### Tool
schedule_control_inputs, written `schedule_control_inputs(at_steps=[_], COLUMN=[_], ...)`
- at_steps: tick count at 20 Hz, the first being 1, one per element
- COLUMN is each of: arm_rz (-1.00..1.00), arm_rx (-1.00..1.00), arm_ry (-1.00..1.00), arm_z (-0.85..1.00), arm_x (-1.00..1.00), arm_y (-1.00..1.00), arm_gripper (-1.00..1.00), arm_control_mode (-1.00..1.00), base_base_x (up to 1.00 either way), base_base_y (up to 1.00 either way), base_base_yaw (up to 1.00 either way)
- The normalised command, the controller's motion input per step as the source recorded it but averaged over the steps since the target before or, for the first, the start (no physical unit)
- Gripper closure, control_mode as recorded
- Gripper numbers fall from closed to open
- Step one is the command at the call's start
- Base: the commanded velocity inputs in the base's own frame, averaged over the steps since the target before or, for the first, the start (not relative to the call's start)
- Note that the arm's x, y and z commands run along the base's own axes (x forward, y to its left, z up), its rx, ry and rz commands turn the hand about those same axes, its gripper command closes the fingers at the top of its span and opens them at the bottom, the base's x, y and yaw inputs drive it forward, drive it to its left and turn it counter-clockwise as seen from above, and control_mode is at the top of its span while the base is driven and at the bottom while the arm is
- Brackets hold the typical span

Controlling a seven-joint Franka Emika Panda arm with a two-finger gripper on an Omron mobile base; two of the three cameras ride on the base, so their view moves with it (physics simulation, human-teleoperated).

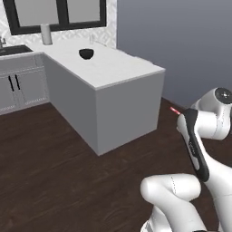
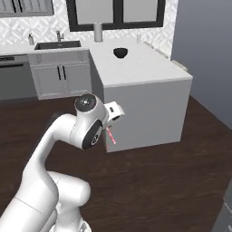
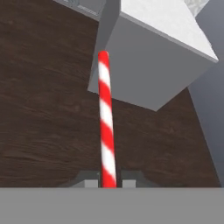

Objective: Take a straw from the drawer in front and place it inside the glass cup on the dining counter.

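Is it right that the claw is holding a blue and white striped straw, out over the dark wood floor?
Not quite. The straw is red and white striped, not blue and white; the hand view shows it clearly. The rest is right: the claw is shut on it, out over the dark wood floor.

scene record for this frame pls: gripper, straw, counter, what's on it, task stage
gripper: shut on straw, held over the dark wood floor
straw: red-and-white striped, sticking out from between the fingertips
dining counter: white top, grey base, ahead of the arm
dark bowl: on the counter top
paper towel roll: upright at the counter's far end
glass cup: too faint to make out
task stage: straw in hand, not yet in a cup
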Motion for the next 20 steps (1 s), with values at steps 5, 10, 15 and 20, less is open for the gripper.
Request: schedule_control_inputs(at_steps=[5,10,15,20], arm_rz=[0.0,0.0,0.0,0.0], arm_rx=[0.0,0.0,0.0,0.0], arm_ry=[0.0,0.0,0.0,0.0], arm_z=[0.0,0.0,0.0,0.0], arm_x=[0.0,0.0,0.0,0.0], arm_y=[0.0,0.0,0.0,0.0], arm_gripper=[1.0,1.0,1.0,1.0], arm_control_mode=[1.0,1.0,1.0,1.0], base_base_x=[1.0,1.0,1.0,1.0], base_base_y=[-0.54,-0.63,-0.71,-0.81], base_base_yaw=[-0.02,-0.13,-0.14,-0.13])
